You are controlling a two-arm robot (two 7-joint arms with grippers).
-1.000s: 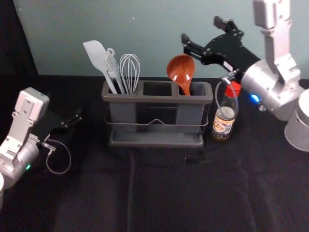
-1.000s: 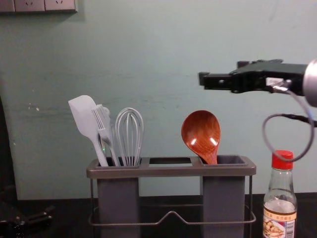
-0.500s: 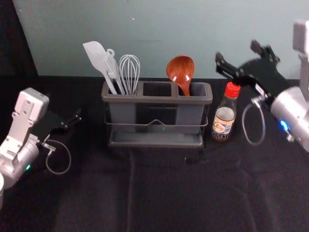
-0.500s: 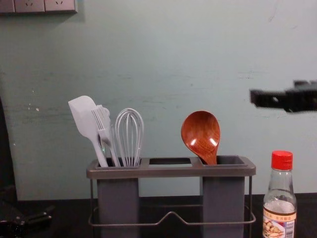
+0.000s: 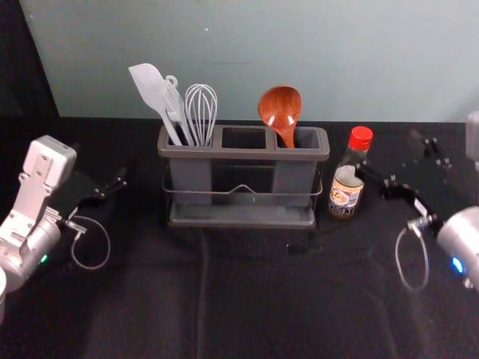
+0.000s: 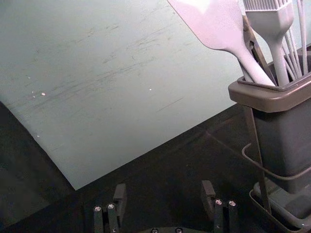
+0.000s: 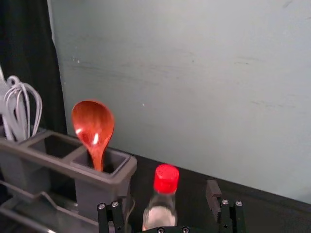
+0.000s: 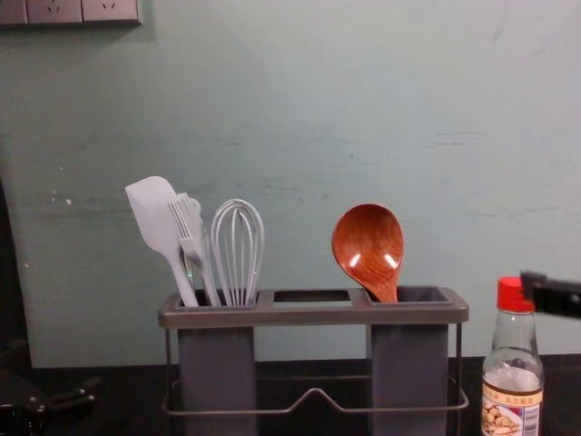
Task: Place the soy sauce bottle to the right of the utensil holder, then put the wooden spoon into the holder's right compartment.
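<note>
Wall (image 5: 337, 52): grey-green, behind the black cloth (image 5: 262, 299)
Left gripper (image 5: 101, 168): parked over at the left, released, fingers spread
Holder (image 5: 247, 154): on the cloth, spatula (image 5: 150, 82) and whisk (image 5: 200, 112) in its left compartment
Wooden spoon (image 5: 280, 108): bowl up, in the right compartment
Soy sauce bottle (image 5: 345, 196): upright, just right of the holder
Right gripper (image 5: 388, 154): near the bottle, released, fingers well apart

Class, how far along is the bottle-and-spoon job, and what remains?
Both placements look done: the soy sauce bottle stands right of the utensil holder, and the wooden spoon leans in its right compartment. Nothing is in hand: the right end effector, near the bottle, and the left end effector are open. Probably only clearing the right arm remains.
</note>
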